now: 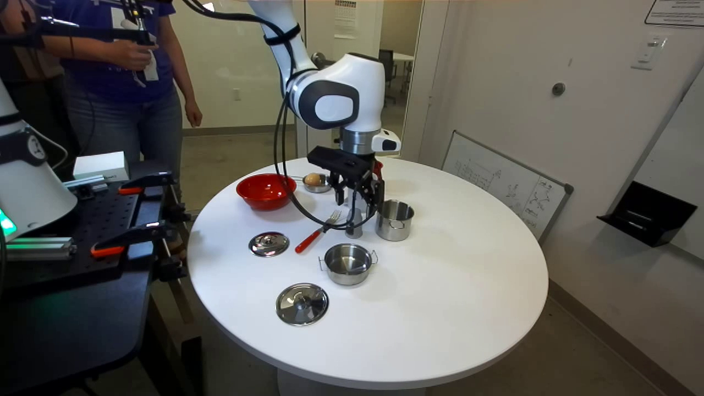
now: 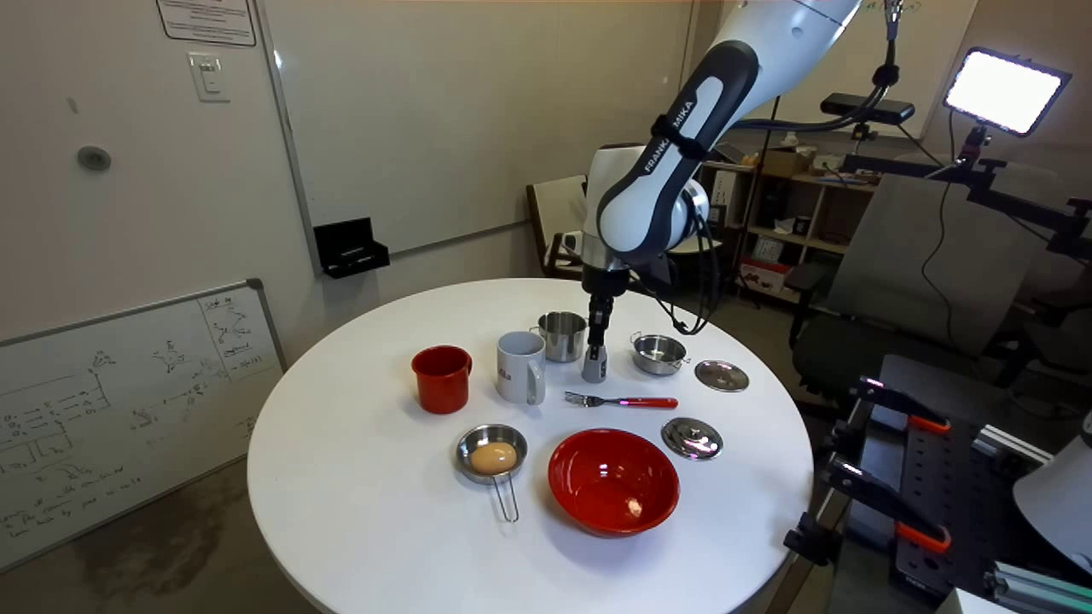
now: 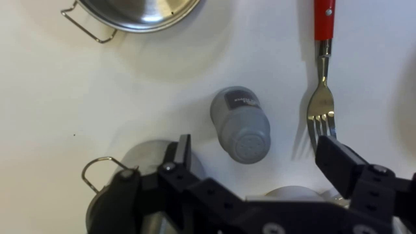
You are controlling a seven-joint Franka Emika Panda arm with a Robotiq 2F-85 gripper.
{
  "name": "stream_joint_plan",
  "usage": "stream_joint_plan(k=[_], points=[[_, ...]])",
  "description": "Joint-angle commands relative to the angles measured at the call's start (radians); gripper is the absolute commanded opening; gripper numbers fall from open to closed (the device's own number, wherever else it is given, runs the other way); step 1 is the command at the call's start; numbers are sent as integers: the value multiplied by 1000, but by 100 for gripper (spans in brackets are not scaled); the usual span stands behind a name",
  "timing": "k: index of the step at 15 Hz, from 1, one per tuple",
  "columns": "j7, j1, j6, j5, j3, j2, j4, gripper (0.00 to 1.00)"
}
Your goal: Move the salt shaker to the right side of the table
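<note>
The salt shaker is a small grey cylinder with a perforated top. It stands upright on the round white table, near the middle, and shows in both exterior views and in the wrist view. My gripper is open and points down over the shaker. In the wrist view the shaker's top lies between the two spread fingers, with a gap on each side. The gripper also shows in both exterior views, its fingertips near the shaker's top. In an exterior view cables cross in front of the shaker.
A tall steel pot and a white mug stand close to the shaker. A red-handled fork lies beside it. A shallow steel pot, a red bowl, a red cup, an egg pan and lids surround it.
</note>
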Motion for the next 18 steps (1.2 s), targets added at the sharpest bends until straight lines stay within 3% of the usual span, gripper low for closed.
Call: stream_joint_plan(k=[1, 8, 18], points=[[36, 19, -40, -18, -19, 31, 46, 67], [53, 12, -46, -8, -20, 42, 47, 16], [120, 6, -10, -2, -51, -82, -40, 16]])
